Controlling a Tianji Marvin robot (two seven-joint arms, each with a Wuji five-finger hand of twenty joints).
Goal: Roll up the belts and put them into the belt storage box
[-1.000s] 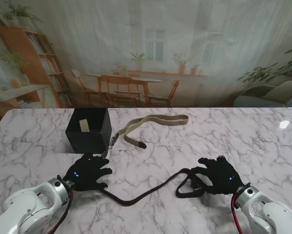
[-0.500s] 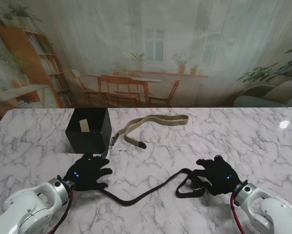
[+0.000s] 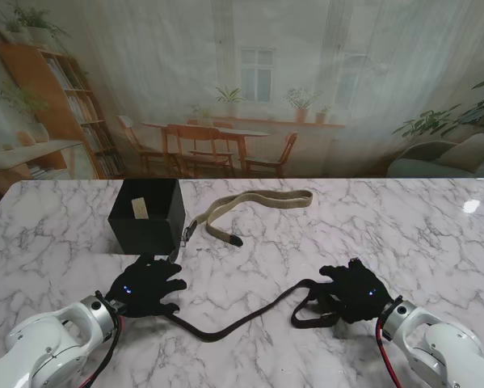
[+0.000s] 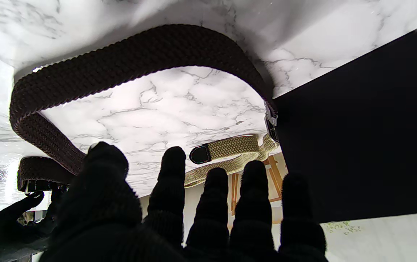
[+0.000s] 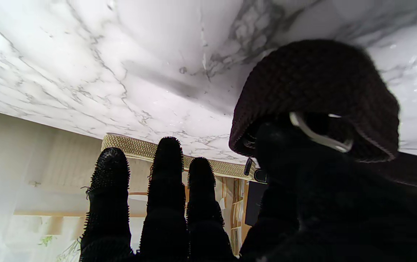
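Observation:
A dark brown braided belt (image 3: 250, 311) snakes over the marble between my two hands. Its buckle end is folded into a small loop (image 3: 313, 309) (image 5: 313, 94), and my right hand (image 3: 351, 291) is open at that loop, not yet holding it. My left hand (image 3: 149, 287) lies palm down with fingers (image 4: 173, 174) spread, holding nothing. The belt's other end comes out from under it (image 3: 173, 318) (image 4: 128, 62). The black storage box (image 3: 146, 215) (image 4: 357, 127) stands just beyond the left hand. A khaki belt (image 3: 258, 204) (image 4: 230, 145) lies to the right of the box.
The khaki belt's metal buckle (image 3: 185, 234) (image 4: 271, 122) rests against the box's corner. A small tan item (image 3: 140, 208) sits inside the box. The marble table (image 3: 435, 234) ends at a printed backdrop behind.
My right hand has shifted a little to the left, closing in on the folded loop of the dark belt. The left hand, the box and the khaki belt have not moved.

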